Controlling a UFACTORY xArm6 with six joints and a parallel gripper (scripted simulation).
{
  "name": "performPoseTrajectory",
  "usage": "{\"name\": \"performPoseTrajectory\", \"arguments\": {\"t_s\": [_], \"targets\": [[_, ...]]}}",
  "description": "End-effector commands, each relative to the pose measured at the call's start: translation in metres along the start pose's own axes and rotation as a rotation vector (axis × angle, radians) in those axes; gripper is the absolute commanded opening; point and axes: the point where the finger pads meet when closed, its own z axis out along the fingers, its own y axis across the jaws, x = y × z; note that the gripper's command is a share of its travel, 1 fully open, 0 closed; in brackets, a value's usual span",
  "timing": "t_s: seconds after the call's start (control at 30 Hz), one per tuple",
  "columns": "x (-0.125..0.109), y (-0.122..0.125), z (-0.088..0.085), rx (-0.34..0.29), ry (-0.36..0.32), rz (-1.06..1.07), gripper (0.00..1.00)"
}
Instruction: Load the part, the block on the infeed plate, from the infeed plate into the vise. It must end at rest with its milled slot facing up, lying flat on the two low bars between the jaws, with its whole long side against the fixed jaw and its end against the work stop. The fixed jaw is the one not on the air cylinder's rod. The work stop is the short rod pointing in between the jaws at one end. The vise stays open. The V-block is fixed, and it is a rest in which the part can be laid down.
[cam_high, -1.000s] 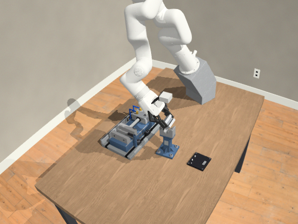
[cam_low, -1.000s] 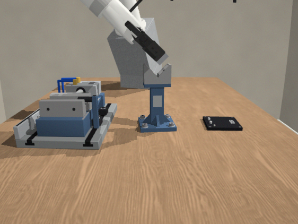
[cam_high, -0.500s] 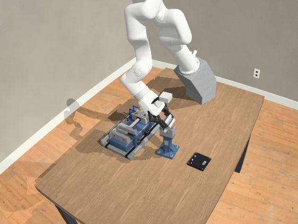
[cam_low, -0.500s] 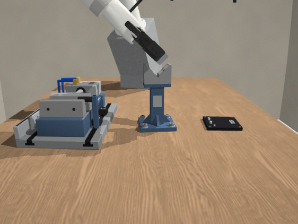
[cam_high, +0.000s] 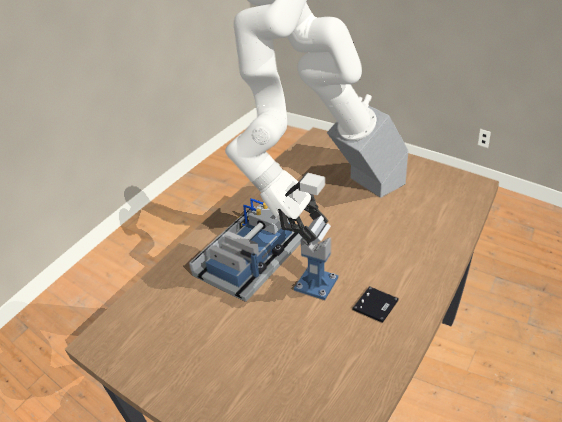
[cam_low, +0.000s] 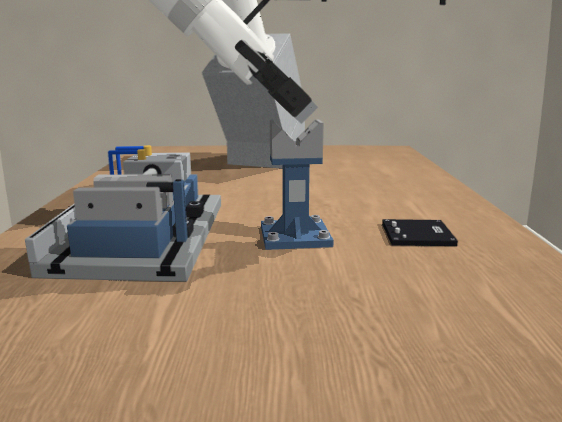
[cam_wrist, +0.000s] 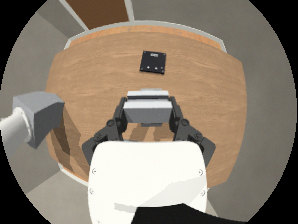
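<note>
My gripper (cam_high: 311, 231) is shut on the part (cam_high: 319, 231), a light grey block, and holds it tilted just above the groove of the V-block (cam_high: 317, 267). In the exterior view the gripper (cam_low: 299, 109) slants down to the right, with the part (cam_low: 303, 112) at the upper edge of the V-block (cam_low: 296, 142). I cannot tell whether the part touches the groove. The wrist view shows the part (cam_wrist: 147, 108) between the two black fingers. The vise (cam_high: 245, 251) stands open to the left of the V-block, its jaws (cam_low: 120, 202) empty. The black infeed plate (cam_high: 375, 304) lies bare.
The V-block stands on a blue post with a bolted foot (cam_low: 294, 237). The arm's grey pedestal (cam_high: 372, 152) stands at the table's far side. The vise's air cylinder with blue hoses (cam_low: 127, 152) is at its far end. The infeed plate (cam_low: 420, 232) lies to the right.
</note>
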Motion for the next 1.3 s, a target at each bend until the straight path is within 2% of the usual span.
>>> {"name": "performPoseTrajectory", "arguments": {"t_s": [0.0,1.27], "targets": [[-0.0004,0.0012,0.0,-0.002,0.0,-0.002,0.0],[-0.0099,0.0031,0.0068,-0.002,0.0,-0.002,0.0]]}}
